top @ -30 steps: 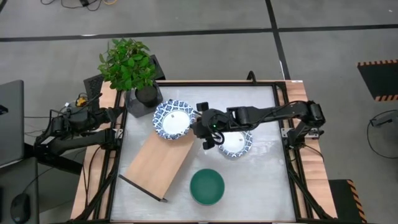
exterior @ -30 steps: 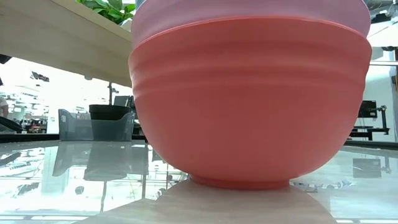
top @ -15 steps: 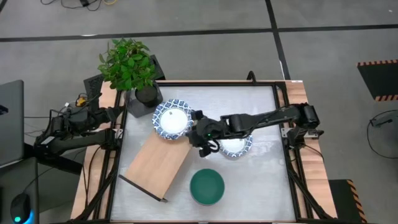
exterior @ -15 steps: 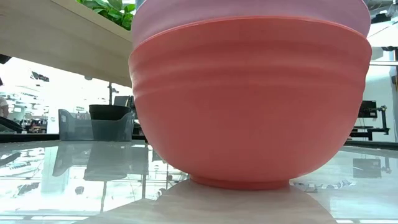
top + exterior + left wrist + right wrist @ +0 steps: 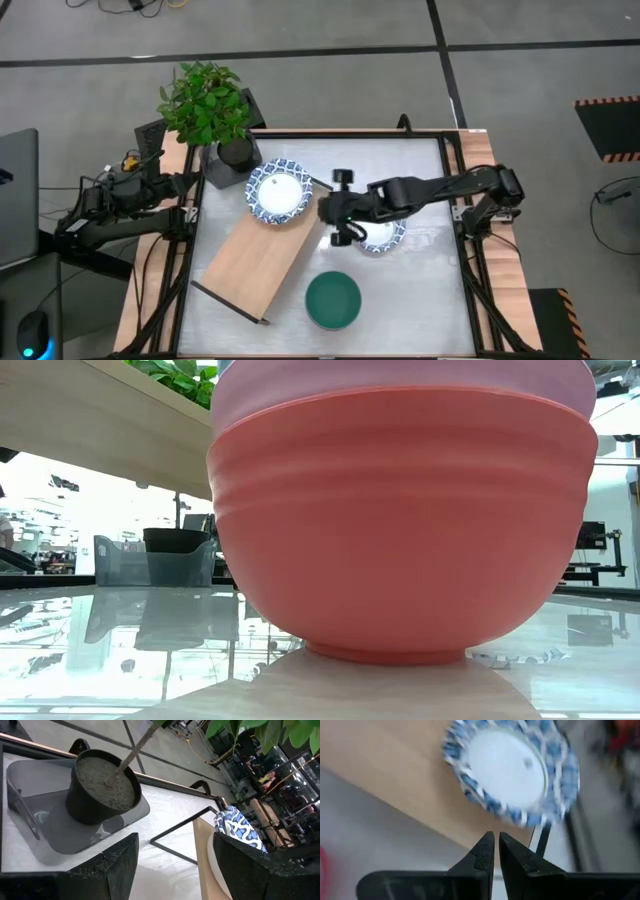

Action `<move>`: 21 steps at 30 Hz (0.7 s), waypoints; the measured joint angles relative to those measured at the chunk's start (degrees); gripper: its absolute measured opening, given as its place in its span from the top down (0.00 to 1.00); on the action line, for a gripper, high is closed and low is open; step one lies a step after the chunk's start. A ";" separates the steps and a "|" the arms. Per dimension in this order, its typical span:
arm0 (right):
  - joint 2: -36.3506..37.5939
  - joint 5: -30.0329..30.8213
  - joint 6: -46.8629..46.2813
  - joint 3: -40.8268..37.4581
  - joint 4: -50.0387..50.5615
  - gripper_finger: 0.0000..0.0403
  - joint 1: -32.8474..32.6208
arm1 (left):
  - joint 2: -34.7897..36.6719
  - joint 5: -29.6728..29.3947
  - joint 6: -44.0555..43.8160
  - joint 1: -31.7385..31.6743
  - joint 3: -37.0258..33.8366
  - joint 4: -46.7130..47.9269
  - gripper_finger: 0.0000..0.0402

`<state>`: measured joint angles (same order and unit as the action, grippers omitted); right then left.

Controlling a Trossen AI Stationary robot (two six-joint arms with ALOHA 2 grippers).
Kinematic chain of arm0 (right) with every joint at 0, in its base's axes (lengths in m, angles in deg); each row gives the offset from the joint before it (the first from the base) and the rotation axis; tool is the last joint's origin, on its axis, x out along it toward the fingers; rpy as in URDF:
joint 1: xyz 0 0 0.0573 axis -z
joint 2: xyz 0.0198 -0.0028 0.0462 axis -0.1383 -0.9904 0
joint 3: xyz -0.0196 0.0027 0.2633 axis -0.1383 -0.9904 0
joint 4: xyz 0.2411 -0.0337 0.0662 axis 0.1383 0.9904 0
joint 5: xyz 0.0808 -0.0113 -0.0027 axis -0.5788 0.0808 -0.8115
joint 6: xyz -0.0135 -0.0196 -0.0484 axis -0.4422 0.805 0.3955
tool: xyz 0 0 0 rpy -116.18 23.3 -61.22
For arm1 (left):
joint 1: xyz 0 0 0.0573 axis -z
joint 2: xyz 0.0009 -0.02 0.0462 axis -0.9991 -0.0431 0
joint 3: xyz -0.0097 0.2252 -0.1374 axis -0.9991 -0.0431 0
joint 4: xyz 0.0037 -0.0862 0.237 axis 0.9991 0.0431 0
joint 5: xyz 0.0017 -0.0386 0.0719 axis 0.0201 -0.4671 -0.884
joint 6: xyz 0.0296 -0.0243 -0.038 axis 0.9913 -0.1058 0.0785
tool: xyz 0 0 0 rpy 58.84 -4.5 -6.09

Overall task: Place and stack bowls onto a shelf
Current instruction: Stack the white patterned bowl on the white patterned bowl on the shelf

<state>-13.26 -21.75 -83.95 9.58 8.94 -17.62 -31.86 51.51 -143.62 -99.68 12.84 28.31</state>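
A blue-and-white patterned bowl (image 5: 278, 192) sits on the far end of the light-wood shelf (image 5: 250, 262), which lies slantwise on the table. It also shows in the right wrist view as the patterned bowl (image 5: 507, 767). A second patterned bowl (image 5: 385, 238) stands on the table, partly under my right arm. A green bowl (image 5: 332, 300) stands near the table's near edge. In the low view a pink bowl (image 5: 400, 385) is nested in a red bowl (image 5: 400, 530). My right gripper (image 5: 325, 210) is shut and hovers just right of the shelf's bowl, touching nothing. My left gripper (image 5: 175, 870) is open and waits at the table's left edge.
A black plant pot (image 5: 235, 150) with a leafy plant stands on a grey tray at the far left corner, close to the shelf's far end. The shelf's black end frame (image 5: 185, 827) shows in the left wrist view. Bare table lies to the right and at the near left.
My right gripper reached a little toward the table's left, then drew back toward the right and turned about its wrist. The bowls and the shelf have stayed where they were.
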 joint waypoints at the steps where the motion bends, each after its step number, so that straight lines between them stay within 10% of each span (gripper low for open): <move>1: 0.78 -0.04 -4.32 -0.21 4.51 0.87 0.00 | 0.01 0.02 0.13 0.01 0.00 0.01 0.40; 8: 1.04 -4.60 -22.09 -3.28 28.24 0.86 -0.65 | 0.00 -0.02 0.46 0.01 0.02 -0.01 0.40; 21: 2.05 -9.94 -29.52 -27.02 12.12 0.50 -9.46 | 0.00 0.26 1.52 0.00 0.02 -0.01 0.40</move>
<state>-11.21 -31.69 -113.47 -17.44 21.06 -27.07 -31.86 51.77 -142.10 -99.68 12.86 28.30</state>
